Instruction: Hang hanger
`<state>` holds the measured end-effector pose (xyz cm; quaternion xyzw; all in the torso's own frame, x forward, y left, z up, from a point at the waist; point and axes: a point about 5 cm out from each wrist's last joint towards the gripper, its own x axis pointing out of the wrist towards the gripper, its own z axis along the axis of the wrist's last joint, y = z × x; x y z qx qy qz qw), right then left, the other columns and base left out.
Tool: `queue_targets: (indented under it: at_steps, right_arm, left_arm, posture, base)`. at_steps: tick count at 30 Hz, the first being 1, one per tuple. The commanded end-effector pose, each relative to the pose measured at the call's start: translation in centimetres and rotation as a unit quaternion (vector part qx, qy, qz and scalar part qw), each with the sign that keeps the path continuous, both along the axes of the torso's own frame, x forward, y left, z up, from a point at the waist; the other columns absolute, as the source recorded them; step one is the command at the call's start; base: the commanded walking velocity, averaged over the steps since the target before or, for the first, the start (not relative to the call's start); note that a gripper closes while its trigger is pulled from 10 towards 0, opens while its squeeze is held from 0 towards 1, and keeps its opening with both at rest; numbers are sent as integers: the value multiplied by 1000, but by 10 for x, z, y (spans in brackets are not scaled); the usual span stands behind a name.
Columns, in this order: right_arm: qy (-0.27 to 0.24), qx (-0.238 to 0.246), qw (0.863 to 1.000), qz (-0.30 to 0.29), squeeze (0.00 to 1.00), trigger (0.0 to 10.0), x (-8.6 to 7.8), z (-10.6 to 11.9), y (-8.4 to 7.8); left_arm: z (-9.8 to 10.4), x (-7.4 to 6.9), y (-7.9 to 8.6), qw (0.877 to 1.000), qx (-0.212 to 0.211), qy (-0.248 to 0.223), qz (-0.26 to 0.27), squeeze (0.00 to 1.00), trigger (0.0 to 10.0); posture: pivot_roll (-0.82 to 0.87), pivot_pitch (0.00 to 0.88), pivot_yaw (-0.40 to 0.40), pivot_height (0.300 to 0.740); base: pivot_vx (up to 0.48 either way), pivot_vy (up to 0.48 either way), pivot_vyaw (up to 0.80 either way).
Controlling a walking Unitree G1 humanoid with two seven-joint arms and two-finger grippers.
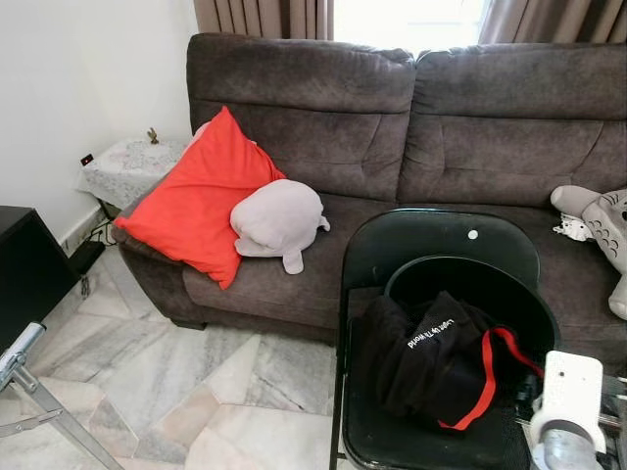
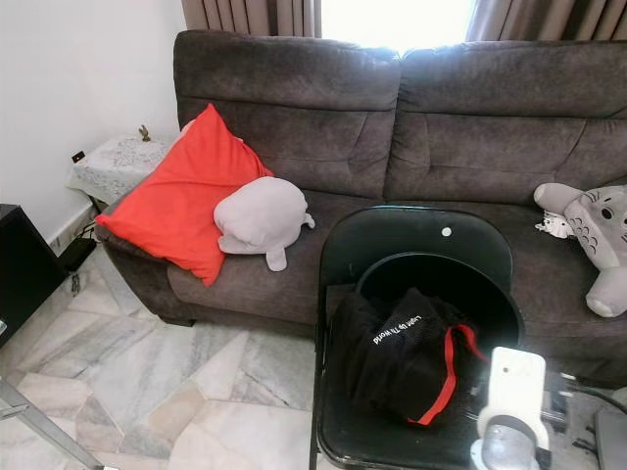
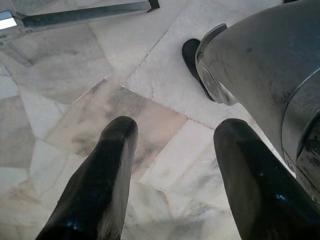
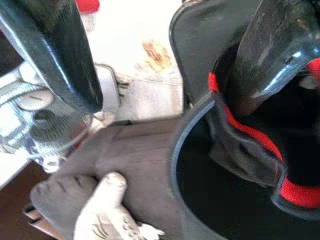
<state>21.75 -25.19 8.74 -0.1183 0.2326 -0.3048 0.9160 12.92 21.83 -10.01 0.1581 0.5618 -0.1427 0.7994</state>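
Much of the job is hidden. A crumpled black garment with red trim and white lettering [image 1: 431,362] lies heaped on the seat of the single black folding chair [image 1: 431,240]. Whether a hanger sits inside that bundle cannot be told; possibly it is buried there.

The right gripper [image 4: 165,102] hangs at the garment's right side, jaws released and holding nothing. Its white wrist housing [image 1: 571,397] is cut off at the lower edge of the head view. The left gripper [image 3: 177,131] hangs low over the pale marble-tile floor [image 1: 196,382], jaws likewise spread and empty.

On the dark brown two-seat fabric sofa [image 1: 470,147] are one red square cushion [image 1: 196,196], one rounded grey plush [image 1: 279,220] leaning on it, and one grey cat-like plush toy [image 2: 598,235], partly cropped at the right edge.

The chair stands close to the sofa front. Open floor lies to the chair's left, bounded by a silver metal frame [image 1: 39,401] and a black cabinet [image 1: 24,269], both cut off.
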Motion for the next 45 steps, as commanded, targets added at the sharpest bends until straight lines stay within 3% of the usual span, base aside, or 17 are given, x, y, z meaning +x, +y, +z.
queue_targets:
  at_steps: [1, 12, 23, 32, 45]
  right_arm:
    - [-3, 6, 1000, -3, 0, 10000, -2, 0, 2]
    - [2, 15, 1000, -14, 0, 10000, -5, -5, 5]
    - [0, 41, 993, -106, 0, 10000, -20, -9, -10]
    - [-5, 44, 994, -99, 0, 10000, -15, -8, -7]
    - [-3, 16, 999, -42, 0, 10000, -10, -4, 10]
  left_arm:
    - [-1, -4, 4, 1000, 7, 11, -5, 0, 10000]
    - [0, -4, 4, 1000, 8, 10, -6, 0, 10000]
    - [-1, -4, 4, 1000, 8, 11, -6, 0, 10000]
    - [0, -4, 4, 1000, 8, 10, -7, 0, 10000]
    - [0, -3, 4, 1000, 7, 10, -7, 0, 10000]
  posture:
    - [-20, 0, 55, 740]
    - [-18, 0, 59, 740]
    - [-18, 0, 58, 740]
    - [-17, 0, 57, 740]
    - [-20, 0, 57, 740]
  base:
    - [0, 0, 0]
    - [0, 0, 0]
    - [0, 0, 0]
    - [0, 0, 0]
    - [0, 0, 0]
